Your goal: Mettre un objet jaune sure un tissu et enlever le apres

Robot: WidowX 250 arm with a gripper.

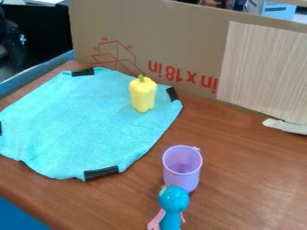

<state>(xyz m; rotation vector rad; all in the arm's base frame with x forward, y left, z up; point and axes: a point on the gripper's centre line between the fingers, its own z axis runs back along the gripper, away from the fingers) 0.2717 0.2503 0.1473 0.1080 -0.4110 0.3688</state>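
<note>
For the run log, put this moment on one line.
yellow pepper on turquoise cloth | removal not yet done | purple cup on table, blue toy nearby

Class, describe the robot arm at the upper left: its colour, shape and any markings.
The arm is black, with a blocky, uneven outline and a small pale-blue patch near its right side. Finer details are too dark to make out.

Brown wooden table (252, 166), upright cardboard (162, 27) with red markings, pale wood-grain panel (264, 67)
</note>
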